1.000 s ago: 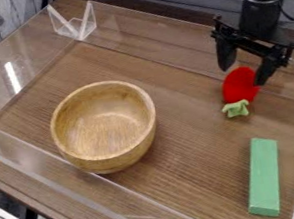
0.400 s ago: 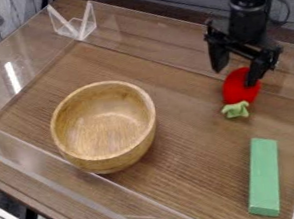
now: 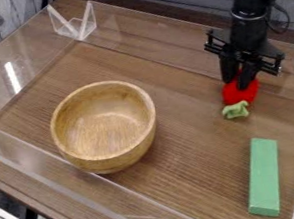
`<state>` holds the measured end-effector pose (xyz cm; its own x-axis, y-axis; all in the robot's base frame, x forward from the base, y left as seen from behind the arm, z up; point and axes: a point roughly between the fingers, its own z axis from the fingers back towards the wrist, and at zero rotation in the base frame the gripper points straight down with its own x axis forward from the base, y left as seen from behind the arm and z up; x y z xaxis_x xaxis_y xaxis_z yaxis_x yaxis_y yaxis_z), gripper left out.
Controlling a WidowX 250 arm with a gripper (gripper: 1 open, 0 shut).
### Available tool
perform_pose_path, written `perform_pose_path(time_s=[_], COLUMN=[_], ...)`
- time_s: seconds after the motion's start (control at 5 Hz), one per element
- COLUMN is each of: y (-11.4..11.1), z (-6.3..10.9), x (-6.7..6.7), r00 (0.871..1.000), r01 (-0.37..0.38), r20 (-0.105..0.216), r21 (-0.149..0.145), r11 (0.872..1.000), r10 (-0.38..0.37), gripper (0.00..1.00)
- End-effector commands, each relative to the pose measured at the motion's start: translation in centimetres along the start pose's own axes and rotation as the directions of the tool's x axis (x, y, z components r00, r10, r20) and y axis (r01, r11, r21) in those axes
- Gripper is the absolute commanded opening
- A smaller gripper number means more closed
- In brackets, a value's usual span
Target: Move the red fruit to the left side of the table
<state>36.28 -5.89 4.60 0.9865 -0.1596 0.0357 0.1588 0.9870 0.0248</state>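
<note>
The red fruit (image 3: 238, 94) lies on the table (image 3: 172, 63) at the right side, its pale green stem end pointing toward the front. My gripper (image 3: 244, 78) comes straight down on it from above. The dark fingers are drawn in against the fruit's upper part, so the gripper is shut on the fruit. The fruit still rests on the wood. Its top is hidden behind the fingers.
A round light wooden bowl (image 3: 104, 126) stands left of centre. A flat green block (image 3: 264, 176) lies near the front right corner. Low clear acrylic walls (image 3: 23, 56) border the tabletop, with a clear bracket at the far left corner.
The gripper moved slightly left and down over the red fruit. Its fingers, spread wide before, have closed in on the fruit.
</note>
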Motion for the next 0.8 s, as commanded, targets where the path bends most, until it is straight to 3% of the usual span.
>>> perform_pose_path(time_s=[0.0, 0.2, 0.4, 0.6], y=[1.4, 2.6, 3.0, 3.5], z=[5.3, 8.2, 9.3, 10.9], x=[1.5, 1.2, 1.0, 0.9], r00=[0.990, 0.978, 0.972, 0.958], r01=[-0.064, -0.109, -0.127, -0.201], r20=[0.128, 0.178, 0.194, 0.202], r21=[-0.002, -0.022, -0.038, -0.045], r11=[0.998, 0.994, 0.991, 0.979], r10=[0.064, 0.111, 0.132, 0.206], gripper=[0.00, 0.00, 0.00, 0.00])
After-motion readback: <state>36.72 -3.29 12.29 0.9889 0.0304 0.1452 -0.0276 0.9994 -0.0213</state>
